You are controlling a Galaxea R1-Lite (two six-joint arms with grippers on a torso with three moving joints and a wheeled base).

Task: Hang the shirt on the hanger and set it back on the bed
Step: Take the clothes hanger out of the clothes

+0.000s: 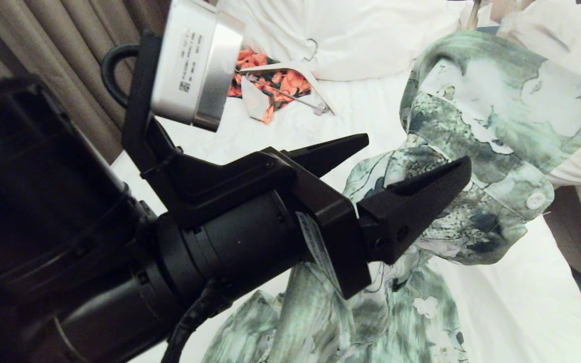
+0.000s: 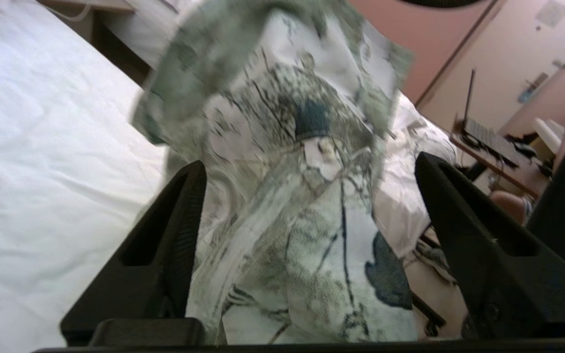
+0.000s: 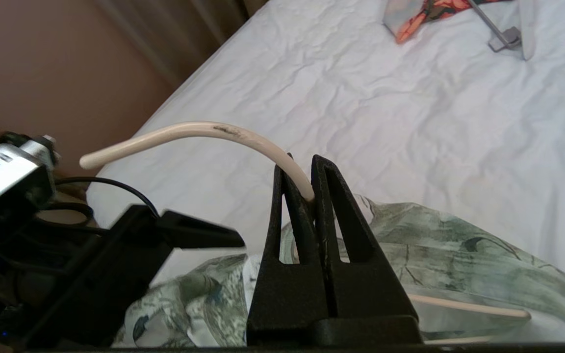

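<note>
The green-and-white floral shirt (image 1: 477,116) hangs bunched above the bed (image 1: 512,302), its collar and a white button toward me. My left gripper (image 1: 416,151) is open right in front of it. In the left wrist view the left gripper (image 2: 309,162) has its jaws wide apart, with a loose fold of the shirt (image 2: 287,220) between them. My right gripper (image 3: 301,162) is shut on the curved hook of the cream hanger (image 3: 179,130). The hanger's lower wire (image 3: 469,306) shows inside the shirt (image 3: 459,245). The left gripper's finger (image 3: 199,230) sits just beside it.
An orange-and-black garment (image 1: 275,80) and a thicker white hanger (image 1: 315,85) lie near the bunched duvet (image 1: 361,35). Curtains (image 1: 43,45) hang along the bed's left edge. A dark gap (image 1: 578,237) runs along the right. A desk with a laptop (image 2: 488,137) stands beyond.
</note>
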